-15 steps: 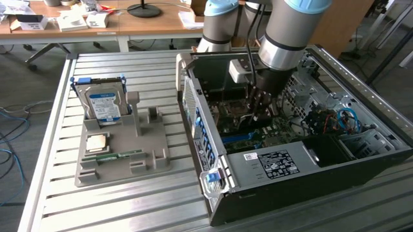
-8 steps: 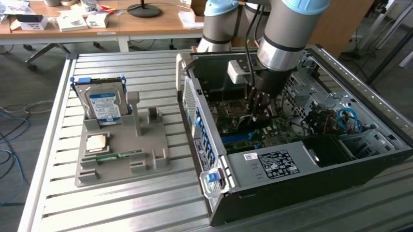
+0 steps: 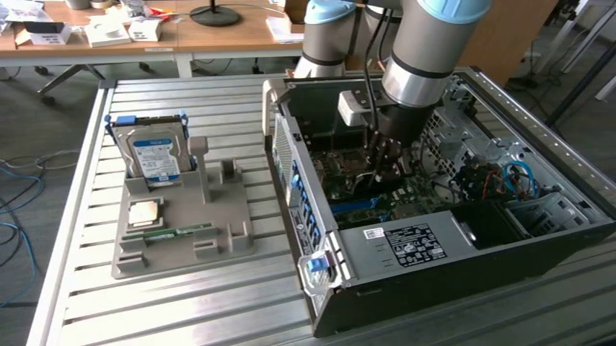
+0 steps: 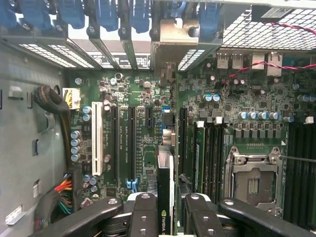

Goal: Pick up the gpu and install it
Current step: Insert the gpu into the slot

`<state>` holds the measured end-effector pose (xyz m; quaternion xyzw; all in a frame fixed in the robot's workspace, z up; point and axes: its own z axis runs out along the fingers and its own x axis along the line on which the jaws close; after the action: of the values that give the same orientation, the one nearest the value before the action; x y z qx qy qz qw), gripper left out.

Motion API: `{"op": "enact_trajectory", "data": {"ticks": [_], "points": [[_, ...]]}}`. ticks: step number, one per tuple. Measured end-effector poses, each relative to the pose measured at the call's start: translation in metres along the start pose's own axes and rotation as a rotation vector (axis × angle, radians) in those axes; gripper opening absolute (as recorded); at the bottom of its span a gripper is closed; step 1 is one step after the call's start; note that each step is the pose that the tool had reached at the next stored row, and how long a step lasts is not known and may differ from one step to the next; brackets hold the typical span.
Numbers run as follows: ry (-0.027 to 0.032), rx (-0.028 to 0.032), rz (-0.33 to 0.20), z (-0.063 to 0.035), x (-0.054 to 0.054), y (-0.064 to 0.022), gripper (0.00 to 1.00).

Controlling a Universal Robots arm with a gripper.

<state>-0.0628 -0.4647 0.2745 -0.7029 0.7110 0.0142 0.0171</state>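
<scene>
The gpu (image 4: 165,190) hangs edge-on, a thin dark card with a green logo, between my gripper's black fingers (image 4: 143,212). Its metal bracket (image 4: 173,42) reaches the case's rear slot openings. My gripper (image 4: 168,217) is shut on the card. The card stands over the green motherboard (image 4: 148,98), in line with a slot beside the long black slots (image 4: 132,143). In the exterior view my gripper (image 3: 387,164) is lowered inside the open computer case (image 3: 433,245), just above the board.
A white slot (image 4: 97,143), the CPU socket (image 4: 253,180) and memory slots (image 4: 301,168) surround the card. Cables (image 4: 59,190) lie by the case wall. On the table a grey holder (image 3: 183,238) carries a hard drive (image 3: 156,157), a chip (image 3: 144,213) and a memory stick (image 3: 178,233).
</scene>
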Motion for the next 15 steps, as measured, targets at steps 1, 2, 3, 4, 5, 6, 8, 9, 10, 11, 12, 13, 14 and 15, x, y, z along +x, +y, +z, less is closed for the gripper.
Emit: {"op": "enact_trajectory", "data": {"ticks": [1, 2, 3, 4, 5, 6, 8, 9, 10, 11, 12, 13, 14, 15], "points": [[-0.0002, 0.0001, 0.0, 0.0002, 0.0, 0.0007, 0.26], [-0.0002, 0.0001, 0.0, 0.0004, 0.0, 0.002, 0.26], [0.0, 0.0, 0.0, 0.0004, 0.0, 0.0026, 0.26], [-0.0001, 0.0, 0.0, 0.0005, 0.0, 0.0032, 0.26], [-0.0001, 0.0, 0.0, 0.0005, 0.0, 0.0032, 0.26], [-0.0001, 0.0, 0.0, 0.0005, 0.0, 0.0032, 0.26], [0.0, 0.0, 0.0, 0.0005, 0.0001, 0.0032, 0.26], [0.0, 0.0, 0.0, 0.0005, 0.0001, 0.0036, 0.26], [-0.0001, 0.0001, 0.0, 0.0007, 0.0, 0.0045, 0.26], [-0.0001, 0.0001, 0.0, 0.0007, 0.0001, 0.0051, 0.26], [0.0, 0.0, 0.0, 0.0007, 0.0001, 0.0052, 0.26], [0.0, 0.0, 0.0, 0.0007, 0.0001, 0.0052, 0.26], [0.0, 0.0, 0.0, 0.0007, 0.0001, 0.0052, 0.26], [0.0, 0.0, 0.0, 0.0007, 0.0001, 0.0056, 0.26]]}}
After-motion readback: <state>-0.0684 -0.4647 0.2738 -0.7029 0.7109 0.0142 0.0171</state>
